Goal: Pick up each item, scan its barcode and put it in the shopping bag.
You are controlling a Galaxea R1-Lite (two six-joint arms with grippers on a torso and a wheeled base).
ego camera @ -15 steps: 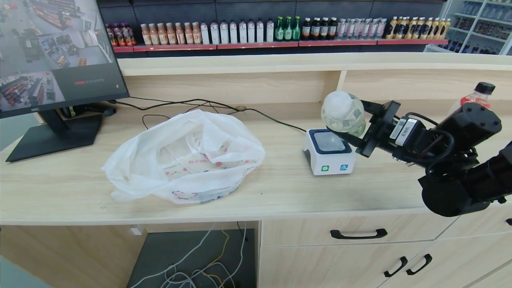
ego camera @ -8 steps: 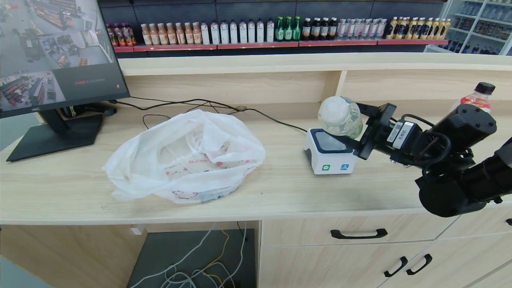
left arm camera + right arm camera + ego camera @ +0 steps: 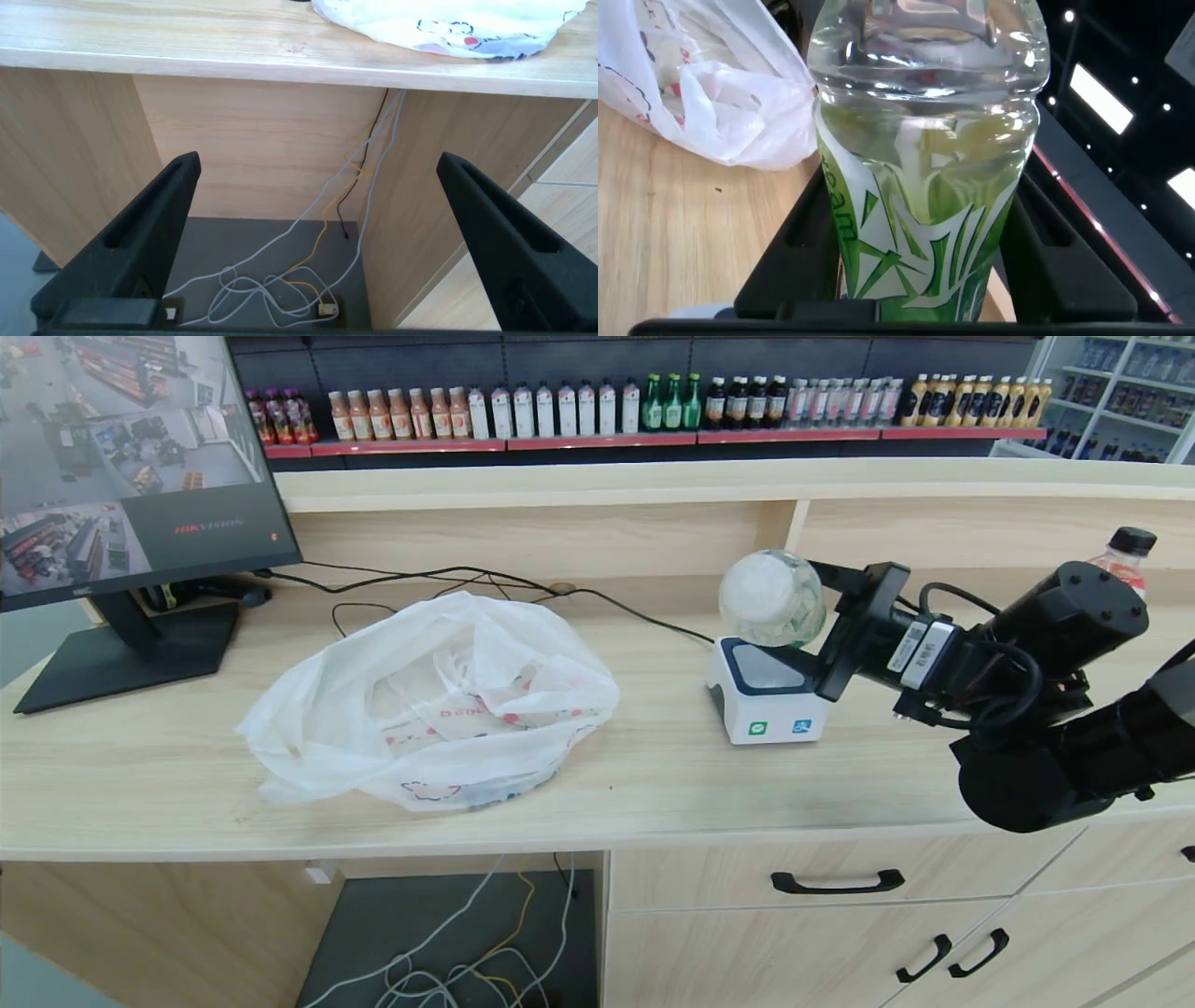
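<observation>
Green-labelled bottle (image 3: pixel 771 597) — clamped sideways in the right gripper (image 3: pixel 799 616), just above the barcode scanner (image 3: pixel 767 702), toward the worktop's (image 3: pixel 653 784) right edge. Risk: the smooth, rounded plastic may rotate or slip out, missing the shopping bag (image 3: pixel 439 700).

Monitor (image 3: pixel 131 448) on stand, well left of right gripper's fingers (image 3: pixel 840 576) | black cables (image 3: pixel 485 577) on counter (image 3: pixel 653 784), left of fingers | stocked drink shelf (image 3: pixel 597 442) beyond fingers | drawer handles (image 3: pixel 837 882) below fingers | loose floor cables (image 3: pixel 280 280) beyond left gripper's fingers (image 3: pixel 140 238)
</observation>
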